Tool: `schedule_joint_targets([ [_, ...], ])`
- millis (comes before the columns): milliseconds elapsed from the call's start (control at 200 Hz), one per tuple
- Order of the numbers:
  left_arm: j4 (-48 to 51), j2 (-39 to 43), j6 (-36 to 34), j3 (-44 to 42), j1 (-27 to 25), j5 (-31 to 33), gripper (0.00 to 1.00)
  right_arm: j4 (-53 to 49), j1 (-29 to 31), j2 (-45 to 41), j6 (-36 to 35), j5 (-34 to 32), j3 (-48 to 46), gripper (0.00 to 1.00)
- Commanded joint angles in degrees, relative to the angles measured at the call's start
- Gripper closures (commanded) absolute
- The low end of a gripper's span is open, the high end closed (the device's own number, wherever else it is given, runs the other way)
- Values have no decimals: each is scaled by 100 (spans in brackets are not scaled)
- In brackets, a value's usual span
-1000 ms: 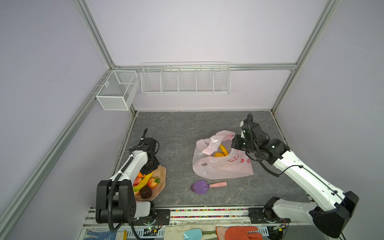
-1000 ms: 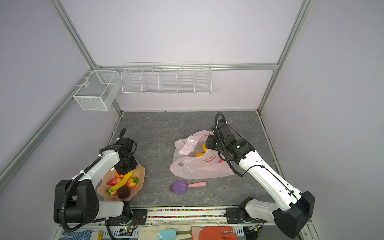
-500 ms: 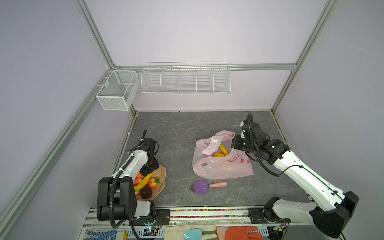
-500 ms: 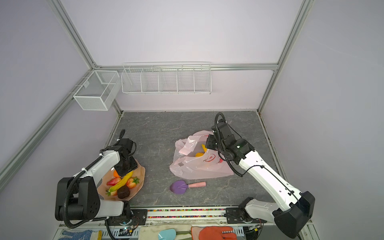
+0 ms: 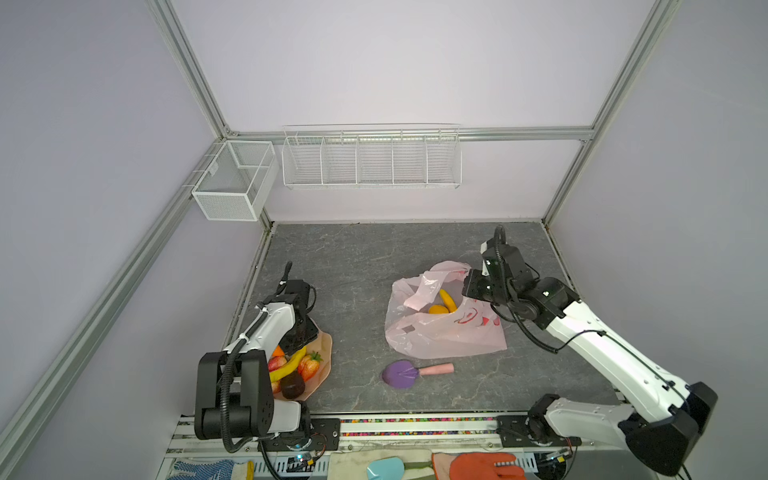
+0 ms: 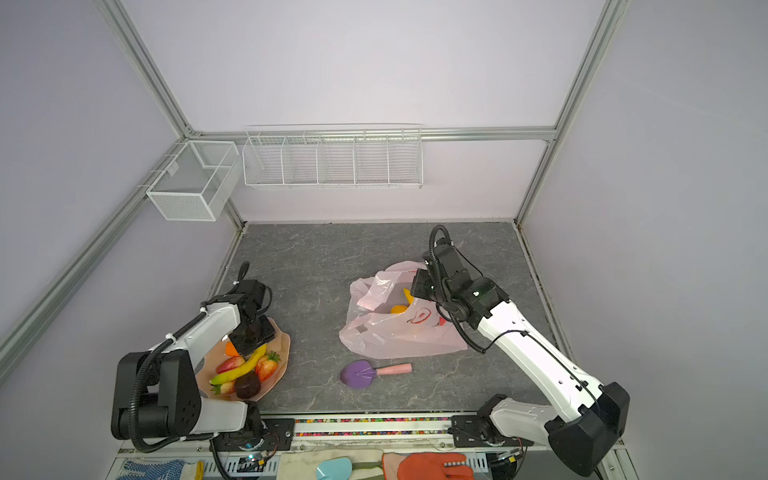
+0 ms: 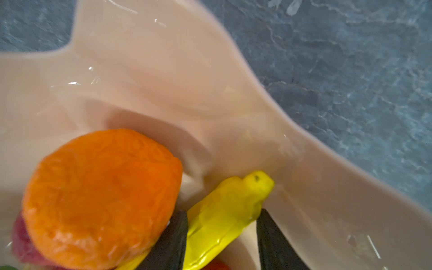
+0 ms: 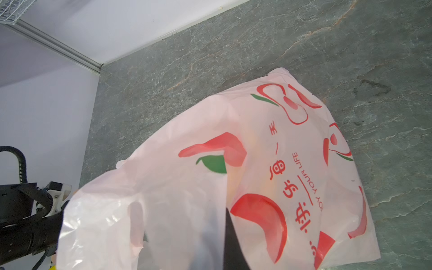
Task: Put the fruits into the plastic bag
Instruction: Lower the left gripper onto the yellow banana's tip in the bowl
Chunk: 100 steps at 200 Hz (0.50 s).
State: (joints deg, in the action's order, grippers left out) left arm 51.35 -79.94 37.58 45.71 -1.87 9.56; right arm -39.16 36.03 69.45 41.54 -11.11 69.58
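The left gripper (image 7: 222, 211) is recorded down in the peach bowl (image 7: 163, 70), fingers set either side of a yellow banana (image 7: 233, 198); whether it is clamped cannot be told. The plastic bag (image 5: 440, 332), mid-table, is held by its rim in the closed right gripper (image 5: 467, 284), with a second banana (image 5: 448, 299) and an orange fruit (image 5: 438, 309) inside.

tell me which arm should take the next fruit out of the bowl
Left. The left tool is down in the bowl with the banana between its jaws. The right tool is shut on the rim of the plastic bag, holding its mouth up.
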Motion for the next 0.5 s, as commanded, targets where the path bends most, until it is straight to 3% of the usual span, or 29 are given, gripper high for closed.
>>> schedule_joint_targets([
  [0, -21, -13, 50, -50, 46, 28, 59, -53, -37, 33, -69, -15, 38, 94],
  [495, 112, 155, -86, 155, 55, 94, 82, -54, -39, 32, -97, -32, 35, 94],
])
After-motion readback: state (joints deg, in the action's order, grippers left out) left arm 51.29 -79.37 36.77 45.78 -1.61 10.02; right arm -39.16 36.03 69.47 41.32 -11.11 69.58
